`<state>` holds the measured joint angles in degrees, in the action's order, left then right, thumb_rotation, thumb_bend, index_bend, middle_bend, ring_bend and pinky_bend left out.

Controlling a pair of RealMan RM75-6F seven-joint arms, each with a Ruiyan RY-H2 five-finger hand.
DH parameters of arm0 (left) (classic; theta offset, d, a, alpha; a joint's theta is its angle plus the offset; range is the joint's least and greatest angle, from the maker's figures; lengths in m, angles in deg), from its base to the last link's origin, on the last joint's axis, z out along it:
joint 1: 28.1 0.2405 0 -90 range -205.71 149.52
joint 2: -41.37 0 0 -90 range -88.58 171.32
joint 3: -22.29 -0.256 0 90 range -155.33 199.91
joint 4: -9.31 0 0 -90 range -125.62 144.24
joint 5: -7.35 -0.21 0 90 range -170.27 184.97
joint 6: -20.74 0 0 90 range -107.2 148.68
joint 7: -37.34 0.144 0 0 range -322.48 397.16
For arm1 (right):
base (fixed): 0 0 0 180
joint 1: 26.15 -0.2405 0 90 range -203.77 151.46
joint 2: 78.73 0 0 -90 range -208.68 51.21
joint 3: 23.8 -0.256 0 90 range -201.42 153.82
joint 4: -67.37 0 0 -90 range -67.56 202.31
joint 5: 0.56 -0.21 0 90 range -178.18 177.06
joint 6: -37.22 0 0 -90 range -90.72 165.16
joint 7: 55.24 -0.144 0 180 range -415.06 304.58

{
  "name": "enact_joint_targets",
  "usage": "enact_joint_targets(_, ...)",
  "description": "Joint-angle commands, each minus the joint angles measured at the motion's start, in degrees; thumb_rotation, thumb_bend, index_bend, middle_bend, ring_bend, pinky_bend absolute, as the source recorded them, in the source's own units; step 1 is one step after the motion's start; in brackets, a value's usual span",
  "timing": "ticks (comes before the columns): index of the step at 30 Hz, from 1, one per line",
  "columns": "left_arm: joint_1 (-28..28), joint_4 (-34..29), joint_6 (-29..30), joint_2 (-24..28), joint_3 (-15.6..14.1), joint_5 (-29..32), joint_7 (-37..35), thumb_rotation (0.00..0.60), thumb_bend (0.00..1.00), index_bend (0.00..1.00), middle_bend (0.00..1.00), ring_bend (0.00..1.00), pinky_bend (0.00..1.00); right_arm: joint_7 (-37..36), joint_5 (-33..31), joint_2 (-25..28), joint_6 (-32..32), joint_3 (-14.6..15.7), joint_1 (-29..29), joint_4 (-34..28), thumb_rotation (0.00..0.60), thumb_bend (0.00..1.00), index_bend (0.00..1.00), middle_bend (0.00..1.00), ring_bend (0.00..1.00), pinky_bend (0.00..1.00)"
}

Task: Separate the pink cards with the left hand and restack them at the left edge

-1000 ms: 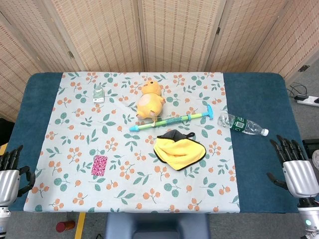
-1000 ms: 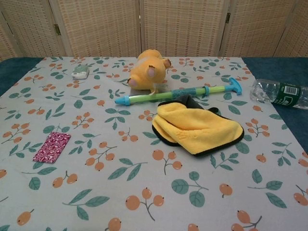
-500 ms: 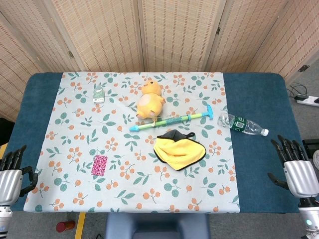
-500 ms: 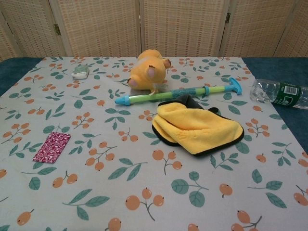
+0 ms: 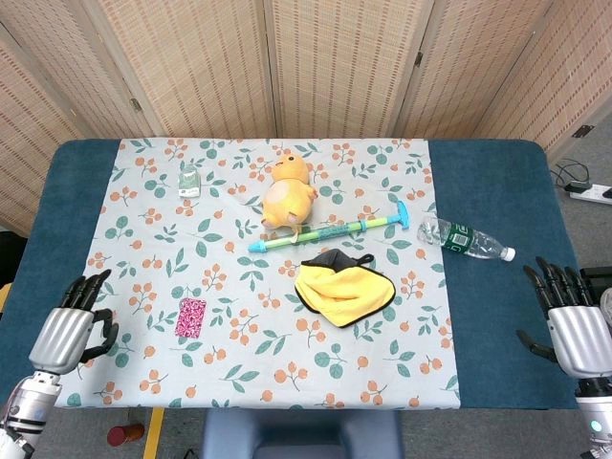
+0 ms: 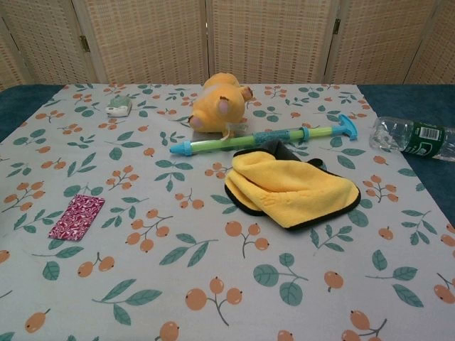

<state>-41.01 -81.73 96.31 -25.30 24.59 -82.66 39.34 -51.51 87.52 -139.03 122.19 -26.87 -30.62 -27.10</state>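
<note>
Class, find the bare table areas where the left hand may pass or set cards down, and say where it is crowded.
Free: the cloth's left strip between the cards and left hand, and the near area below the yellow cloth. Crowded: the middle, where plush, water gun and yellow cloth cluster.

1. The left hand (image 5: 67, 330) shows in the head view at about 8 o'clock of the frame, low on the left side.
2. Its fingers (image 5: 84, 290) are spread apart and point toward 1 o'clock; they hold nothing.
3. The left wrist and forearm (image 5: 24, 406) run down toward 7 o'clock and leave the frame at the bottom left corner.
4. The right hand (image 5: 574, 330) shows at about 4 o'clock of the frame, by the right edge.
5. Its fingers (image 5: 555, 279) are apart and point toward 11 o'clock, holding nothing.
6. The right wrist (image 5: 593, 411) drops straight toward 6 o'clock.
7. The chest view shows neither hand.
</note>
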Motion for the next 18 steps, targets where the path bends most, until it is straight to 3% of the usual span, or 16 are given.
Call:
enact_joint_targets(1, -3.5, -1.1, -4.4, -0.1, 0.2, -0.7, -1.0, 0.6, 0.23, 0.21, 0.0, 0.0, 0.0, -0.1, 0.0, 0.1, 0.0, 0.0, 0.1, 0.0, 0.6, 0.23, 0.0, 0.0, 0.0, 0.0)
enact_joint_targets(4, -6.1, -1.9, -8.1, -0.2, 0.2, -0.8, -3.3, 0.564, 0.2, 0.21, 0.0, 0.0, 0.0, -0.2, -0.1, 0.2, 0.1, 0.0, 0.1, 0.0, 0.6, 0.23, 0.0, 0.0, 0.0, 0.0)
enact_joint_targets(5, -7.3, -2.2, -10.0, -0.1, 0.1, -0.7, -4.8, 0.527, 0.19, 0.21, 0.0, 0.0, 0.0, -0.3, -0.2, 0.2, 0.0, 0.0, 0.1, 0.0, 0.6, 0.23, 0.0, 0.0, 0.0, 0.0)
enact_joint_targets(8, -9.6, -2.5, -13.3, -0.5, 0.6, 0.3, -7.0, 0.331, 0.16, 0.24, 0.0, 0.0, 0.0, -0.4, -0.3, 0.4, -0.3, 0.1, 0.0, -0.1, 0.6, 0.23, 0.0, 0.0, 0.0, 0.0)
enact_joint_targets(11, -11.4, -2.2, -15.1, -1.7, 1.1, 1.0, -8.3, 0.247, 0.15, 0.29, 0.0, 0.0, 0.0, -0.4, -0.4, 0.5, -0.4, 0.2, 0.1, -0.2, 0.6, 0.23, 0.0, 0.0, 0.0, 0.0)
enact_joint_targets(18, -13.8, 2.0, -16.8, -6.7, 0.8, 1.2, -6.2, 0.224, 0.15, 0.32, 0.0, 0.0, 0.0, -0.5, -0.9, 0.4, -0.7, 0.2, 0.1, -0.2, 0.6, 0.23, 0.0, 0.0, 0.0, 0.0)
